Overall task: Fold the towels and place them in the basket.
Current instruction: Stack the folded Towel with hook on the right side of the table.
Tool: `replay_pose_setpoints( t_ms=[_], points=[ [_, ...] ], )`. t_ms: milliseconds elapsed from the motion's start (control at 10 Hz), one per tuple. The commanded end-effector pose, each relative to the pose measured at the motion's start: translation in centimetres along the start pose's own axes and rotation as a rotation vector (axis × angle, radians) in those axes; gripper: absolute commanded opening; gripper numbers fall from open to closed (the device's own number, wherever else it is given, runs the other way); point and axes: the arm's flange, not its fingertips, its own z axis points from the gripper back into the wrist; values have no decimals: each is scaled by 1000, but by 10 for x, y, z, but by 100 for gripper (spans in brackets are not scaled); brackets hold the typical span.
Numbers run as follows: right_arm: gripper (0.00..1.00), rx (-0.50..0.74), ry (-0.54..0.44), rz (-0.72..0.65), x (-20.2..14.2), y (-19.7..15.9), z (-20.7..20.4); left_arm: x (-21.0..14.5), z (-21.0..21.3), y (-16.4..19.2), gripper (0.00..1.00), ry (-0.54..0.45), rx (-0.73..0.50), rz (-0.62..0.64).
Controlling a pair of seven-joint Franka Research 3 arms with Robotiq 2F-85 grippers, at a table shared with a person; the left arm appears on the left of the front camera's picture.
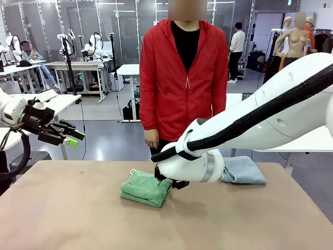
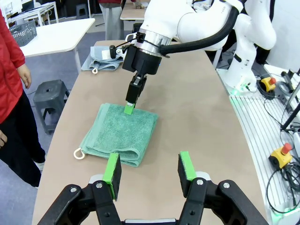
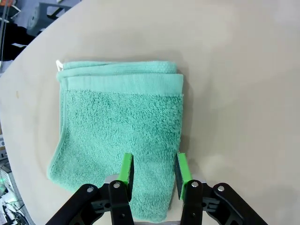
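fig.: right gripper (image 3: 152, 171) hangs low over the edge of the folded green towel (image 3: 122, 136) at table (image 1: 78, 219) centre, jaws part-open astride the cloth w/ nothing pinched yet. left gripper (image 2: 149, 174) waits raised, jaws apart, empty. blue towel (image 1: 243, 170) lies folded nearer the person. for a clean pick: drop straight down, catch all layers before closing.

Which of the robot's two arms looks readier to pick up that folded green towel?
The right. Its hand is directly over the folded green terry towel, fingers open astride one edge. The left hand is raised at the table's left side, away from it.
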Motion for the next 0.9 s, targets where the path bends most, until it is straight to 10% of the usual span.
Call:
replay_pose_setpoints(
  t_ms=[0,500,800],
  points=[
    [47,-2,-32,25,2,1,-9,3,1,1,63,-3,-10,10],
    [47,4,-28,45,1,-2,-15,3,1,1,63,-3,-10,10],
    [8,12,-23,45,1,-4,-17,3,1,1,63,-3,-10,10]
  ],
)
